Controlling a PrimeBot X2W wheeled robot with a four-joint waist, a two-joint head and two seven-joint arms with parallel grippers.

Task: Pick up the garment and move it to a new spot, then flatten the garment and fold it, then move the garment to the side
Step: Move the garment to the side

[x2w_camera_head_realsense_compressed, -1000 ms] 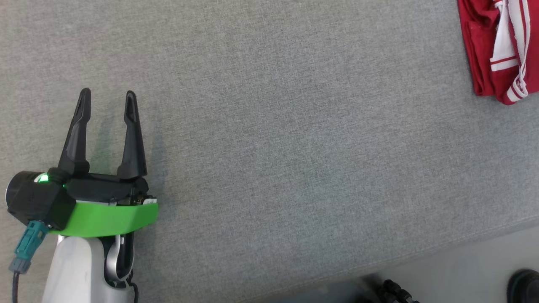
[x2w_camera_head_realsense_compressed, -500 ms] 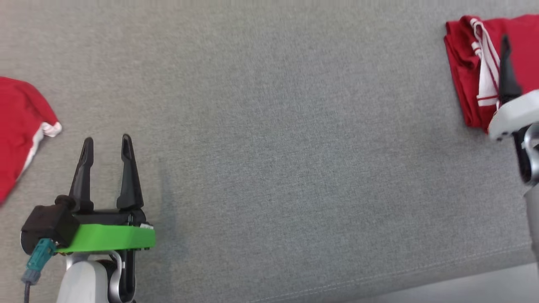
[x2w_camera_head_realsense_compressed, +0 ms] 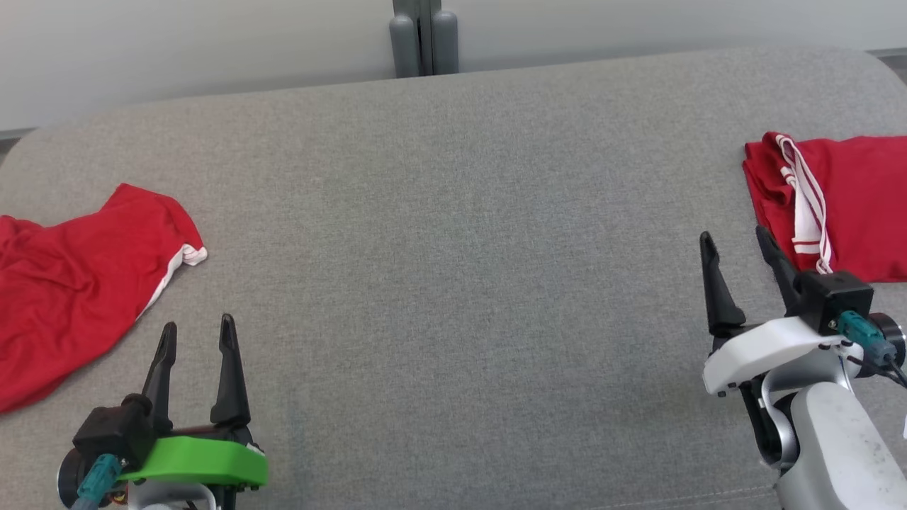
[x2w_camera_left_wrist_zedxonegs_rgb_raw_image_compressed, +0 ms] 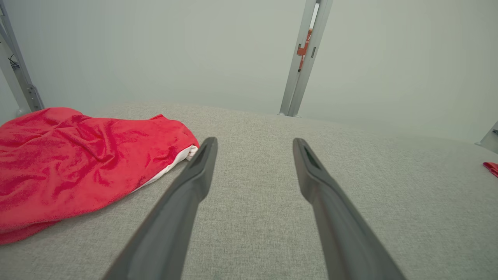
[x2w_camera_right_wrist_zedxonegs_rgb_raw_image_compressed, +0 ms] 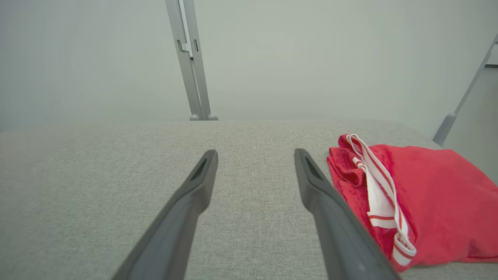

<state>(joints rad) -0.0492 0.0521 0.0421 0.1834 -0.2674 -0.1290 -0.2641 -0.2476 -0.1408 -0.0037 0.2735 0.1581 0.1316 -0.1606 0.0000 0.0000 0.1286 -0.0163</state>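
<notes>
A crumpled red garment (x2w_camera_head_realsense_compressed: 71, 283) with a white hem lies at the left end of the grey cushion (x2w_camera_head_realsense_compressed: 453, 248); the left wrist view shows this garment (x2w_camera_left_wrist_zedxonegs_rgb_raw_image_compressed: 78, 155) left of the fingers. My left gripper (x2w_camera_head_realsense_compressed: 198, 326) is open and empty, low over the cushion, a little right of it and apart from it. A folded red garment (x2w_camera_head_realsense_compressed: 850, 205) with white striped trim lies at the right end. My right gripper (x2w_camera_head_realsense_compressed: 733, 235) is open and empty just left of its near corner. In the wrist views, the left gripper (x2w_camera_left_wrist_zedxonegs_rgb_raw_image_compressed: 253, 140) and right gripper (x2w_camera_right_wrist_zedxonegs_rgb_raw_image_compressed: 255, 151) each frame bare cushion, and the folded garment (x2w_camera_right_wrist_zedxonegs_rgb_raw_image_compressed: 435, 194) lies right of the fingers.
A grey metal post (x2w_camera_head_realsense_compressed: 424, 35) stands behind the cushion's rounded far edge, in front of a pale wall. A stitched seam runs along the cushion's near edge at the lower right. Bare grey fabric stretches between the two garments.
The head camera has swung up, so the far edge, the wall and both garments now show. My right arm has come fully into view, open beside the folded garment. Both grippers stay open.
</notes>
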